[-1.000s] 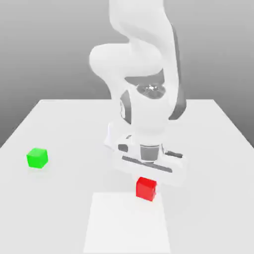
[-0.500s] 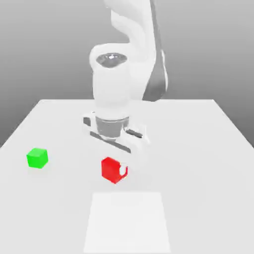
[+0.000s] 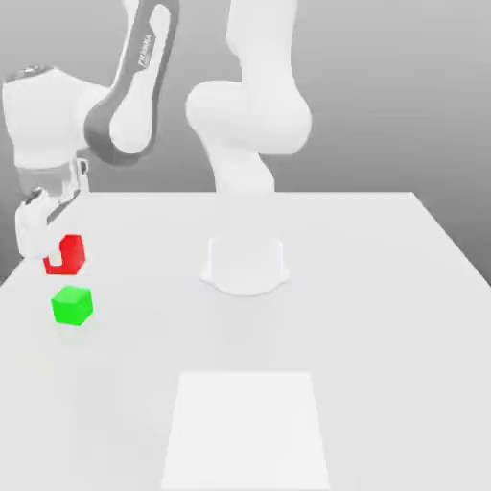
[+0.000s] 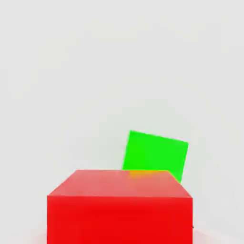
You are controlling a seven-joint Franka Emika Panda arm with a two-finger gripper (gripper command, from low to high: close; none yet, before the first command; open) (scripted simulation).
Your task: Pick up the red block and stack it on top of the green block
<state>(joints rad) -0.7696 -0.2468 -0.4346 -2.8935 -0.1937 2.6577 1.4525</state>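
The red block (image 3: pixel 67 254) hangs in the air at the exterior view's left, held in my gripper (image 3: pixel 58 255), which is shut on it. Just below it, the green block (image 3: pixel 72 305) rests on the white table (image 3: pixel 364 288), with a small gap between the two cubes. In the hand view the red block (image 4: pixel 119 207) looms close and large, and the green block (image 4: pixel 155 155) lies beyond it on the table, partly covered by the red cube's top edge and set slightly to one side.
The arm's white base (image 3: pixel 245 264) stands at the middle of the table. A paler square patch (image 3: pixel 246 430) marks the table's near side.
The arm has swung from the table's middle to the exterior view's left, carrying the red block with it and lifting it to just above the green block.
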